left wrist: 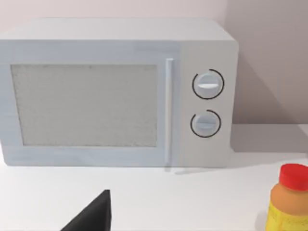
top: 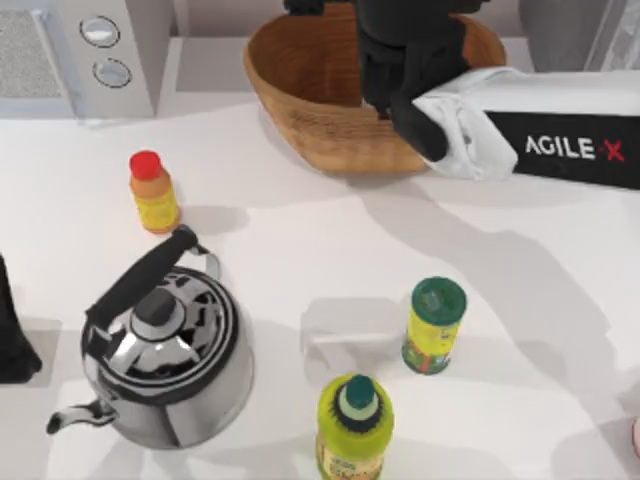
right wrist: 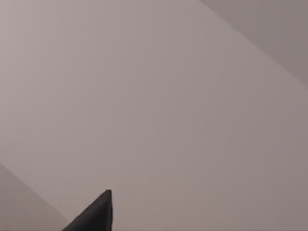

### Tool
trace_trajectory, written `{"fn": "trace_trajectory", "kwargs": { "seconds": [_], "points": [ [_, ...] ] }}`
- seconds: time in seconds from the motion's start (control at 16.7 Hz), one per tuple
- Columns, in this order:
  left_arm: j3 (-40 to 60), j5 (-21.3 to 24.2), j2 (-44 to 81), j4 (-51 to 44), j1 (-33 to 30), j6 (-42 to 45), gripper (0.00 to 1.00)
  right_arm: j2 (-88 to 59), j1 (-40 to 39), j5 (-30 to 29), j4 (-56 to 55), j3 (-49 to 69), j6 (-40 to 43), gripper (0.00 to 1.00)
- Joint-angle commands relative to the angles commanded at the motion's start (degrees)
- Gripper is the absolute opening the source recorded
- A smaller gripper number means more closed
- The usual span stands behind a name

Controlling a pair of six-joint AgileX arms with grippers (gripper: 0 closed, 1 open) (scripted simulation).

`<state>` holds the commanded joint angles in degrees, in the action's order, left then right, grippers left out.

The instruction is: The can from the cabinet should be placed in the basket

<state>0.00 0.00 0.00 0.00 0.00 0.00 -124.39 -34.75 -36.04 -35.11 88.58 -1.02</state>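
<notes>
On the white surface (top: 300, 270), the wicker basket (top: 300, 100) is overhung by the right hand (top: 400, 60), whose grip cannot be told, and the can is hidden; any release is best made low and centred.

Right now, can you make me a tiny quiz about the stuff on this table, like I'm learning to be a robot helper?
1. True or false: the kettle sits at the table's left side.
2. What colour is the cap on the small bottle near the microwave? A red, B blue, C black.
3. Which arm reaches over the basket?

Key: 1 true. 2 A. 3 the right arm; its claw is above the basket's inside.
</notes>
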Motion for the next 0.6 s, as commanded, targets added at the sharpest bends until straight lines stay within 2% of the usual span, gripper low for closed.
{"fn": "trace_trajectory", "kwargs": {
  "seconds": [0.36,0.6],
  "points": [
    [0.0,0.0,0.0,0.0,0.0,0.0,1.0,-0.01,-0.11,0.0,0.0,-0.02,0.0,1.0],
    [0.0,0.0,0.0,0.0,0.0,0.0,1.0,5.18,2.03,2.47,2.0,-3.56,0.02,1.0]
  ]
}}
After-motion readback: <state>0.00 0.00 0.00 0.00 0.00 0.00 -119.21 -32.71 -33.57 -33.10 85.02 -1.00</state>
